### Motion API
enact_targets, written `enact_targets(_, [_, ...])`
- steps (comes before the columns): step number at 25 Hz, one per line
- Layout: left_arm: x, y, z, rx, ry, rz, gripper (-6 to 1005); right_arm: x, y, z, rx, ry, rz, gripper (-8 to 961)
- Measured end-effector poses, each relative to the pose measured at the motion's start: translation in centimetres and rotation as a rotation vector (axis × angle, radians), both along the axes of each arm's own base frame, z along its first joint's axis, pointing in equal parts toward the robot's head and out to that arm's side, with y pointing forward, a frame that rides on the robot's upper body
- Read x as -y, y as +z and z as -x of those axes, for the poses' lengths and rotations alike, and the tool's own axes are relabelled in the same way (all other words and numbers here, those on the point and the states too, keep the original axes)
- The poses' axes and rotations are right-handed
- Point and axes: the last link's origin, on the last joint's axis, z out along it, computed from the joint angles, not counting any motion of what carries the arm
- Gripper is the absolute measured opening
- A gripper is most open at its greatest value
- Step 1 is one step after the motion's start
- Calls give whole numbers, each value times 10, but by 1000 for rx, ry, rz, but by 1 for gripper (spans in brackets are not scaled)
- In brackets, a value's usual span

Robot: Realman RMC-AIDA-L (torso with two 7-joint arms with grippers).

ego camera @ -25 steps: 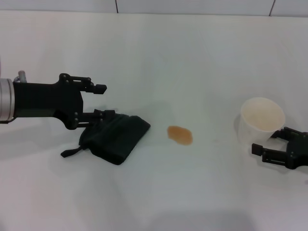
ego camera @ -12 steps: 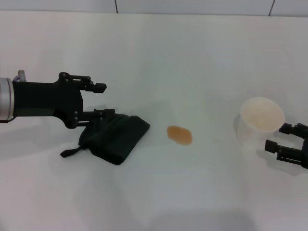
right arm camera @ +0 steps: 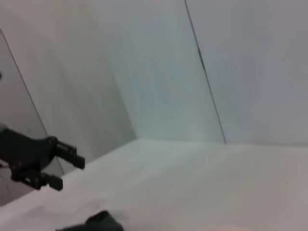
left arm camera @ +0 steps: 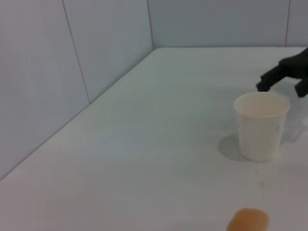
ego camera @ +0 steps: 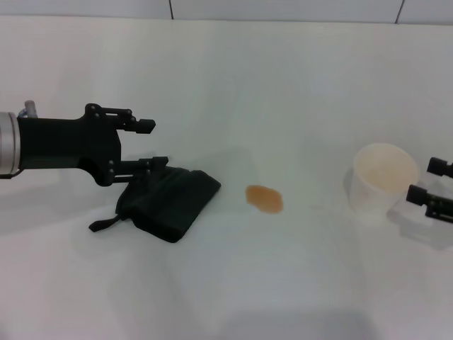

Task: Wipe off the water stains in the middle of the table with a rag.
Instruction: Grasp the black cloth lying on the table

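In the head view, the rag (ego camera: 168, 202) is seen lying crumpled on the table (ego camera: 233, 85), left of centre, with its loop tag pointing toward the left edge. The water stains (ego camera: 265, 198) sit as one small orange-brown patch near the middle, just right of the rag and apart from it. The left gripper (ego camera: 151, 144) is held over the rag's far left edge with its fingers spread apart and nothing between them. A white cup (ego camera: 384, 182) stands well to the right, and the right gripper (ego camera: 433, 180) is cut off by the right edge just beside the cup; its two fingers are seen apart.

The left wrist view shows the cup's side wall (left arm camera: 261, 126), the patch (left arm camera: 248, 221) and wall panels; the rag is not shown there. The right wrist view shows the left gripper (right arm camera: 66, 169) from afar and a dark edge of the rag (right arm camera: 98, 222).

No writing or label can be read.
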Motion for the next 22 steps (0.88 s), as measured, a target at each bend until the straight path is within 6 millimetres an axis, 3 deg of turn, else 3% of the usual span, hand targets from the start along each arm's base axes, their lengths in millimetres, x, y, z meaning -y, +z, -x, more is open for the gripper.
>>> enact_targets(6, [-1, 0, -1, 5, -1, -7, 538, -3, 8, 11, -17, 64, -6, 855])
enact_targets(22, [-3, 2, -4, 29, -7, -24, 535, -24, 8, 41, -26, 205, 37, 844])
